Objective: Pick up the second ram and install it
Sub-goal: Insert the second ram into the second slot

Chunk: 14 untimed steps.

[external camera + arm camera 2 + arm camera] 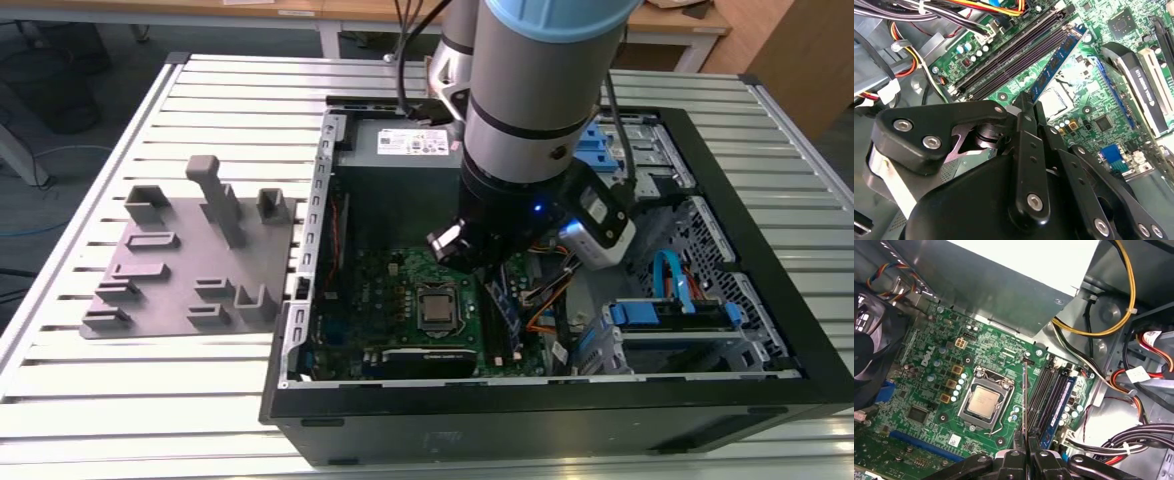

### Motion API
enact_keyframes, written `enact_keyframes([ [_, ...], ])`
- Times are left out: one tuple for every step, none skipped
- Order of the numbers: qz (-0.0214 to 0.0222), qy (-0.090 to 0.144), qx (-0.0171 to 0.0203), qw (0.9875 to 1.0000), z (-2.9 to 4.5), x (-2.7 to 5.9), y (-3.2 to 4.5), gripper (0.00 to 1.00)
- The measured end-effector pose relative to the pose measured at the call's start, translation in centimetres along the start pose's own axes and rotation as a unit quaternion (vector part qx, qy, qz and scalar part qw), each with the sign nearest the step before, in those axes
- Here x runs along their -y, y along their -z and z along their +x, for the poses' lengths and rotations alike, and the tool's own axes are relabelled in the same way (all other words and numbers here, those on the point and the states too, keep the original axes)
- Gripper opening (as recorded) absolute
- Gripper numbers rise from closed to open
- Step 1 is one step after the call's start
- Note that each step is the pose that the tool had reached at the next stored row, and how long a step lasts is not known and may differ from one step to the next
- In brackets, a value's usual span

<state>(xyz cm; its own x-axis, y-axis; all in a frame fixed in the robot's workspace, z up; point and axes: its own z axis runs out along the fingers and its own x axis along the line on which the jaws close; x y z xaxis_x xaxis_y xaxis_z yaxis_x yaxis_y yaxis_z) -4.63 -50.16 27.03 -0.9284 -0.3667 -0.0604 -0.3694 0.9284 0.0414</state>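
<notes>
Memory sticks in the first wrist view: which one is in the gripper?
The second ram, seen edge-on and held by the gripper. The other stick, showing blue, sits in a slot on the motherboard.

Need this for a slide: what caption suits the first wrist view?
Pincer holds thin dark memory stick edge-on over green motherboard.

Your grey, blue-capped tubular arm (541, 90) reaches steeply down, wrist low. Its black two-fingered gripper (1025, 442) points downward, fingers clamped against both faces of the thin flat memory stick (1025, 400) between them.
</notes>
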Motion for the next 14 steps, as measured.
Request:
enact_keyframes([
  [0.0004,-0.003,0.0001,1.0,0.0,0.0,0.0,0.14],
  [0.0009,-0.006,0.0001,1.0,0.0,0.0,0.0,0.14],
  [0.0014,-0.01,0.0001,1.0,0.0,0.0,0.0,0.14],
  [0.0017,-0.013,0.0002,0.9999,0.0,0.0,0.0,0.14],
  [0.0022,-0.017,0.0002,0.9999,0.0,0.0,0.0,0.14],
  [0.0025,-0.02,0.0004,0.9998,0.0,0.0,0.0,0.14],
  [0.0028,-0.024,0.0005,0.9997,0.0,0.0,0.0,0.14],
  [0.003,-0.027,0.0006,0.9996,0.0,0.0,0.0,0.14],
  [0.0033,-0.031,0.0007,0.9995,0.0,0.0,0.0,0.14],
  [0.0036,-0.035,0.0009,0.9994,0.0,0.0,0.0,0.14],
  [0.0039,-0.041,0.0011,0.9992,0.0,0.0,0.0,0.14],
  [0.0044,-0.048,0.0014,0.9989,0.0,0.0,-0.01,0.14],
  [0.0048,-0.055,0.0016,0.9985,0.0,0.0,-0.01,0.14],
  [0.0052,-0.062,0.0019,0.998,0.0,0.0,-0.01,0.14],
])
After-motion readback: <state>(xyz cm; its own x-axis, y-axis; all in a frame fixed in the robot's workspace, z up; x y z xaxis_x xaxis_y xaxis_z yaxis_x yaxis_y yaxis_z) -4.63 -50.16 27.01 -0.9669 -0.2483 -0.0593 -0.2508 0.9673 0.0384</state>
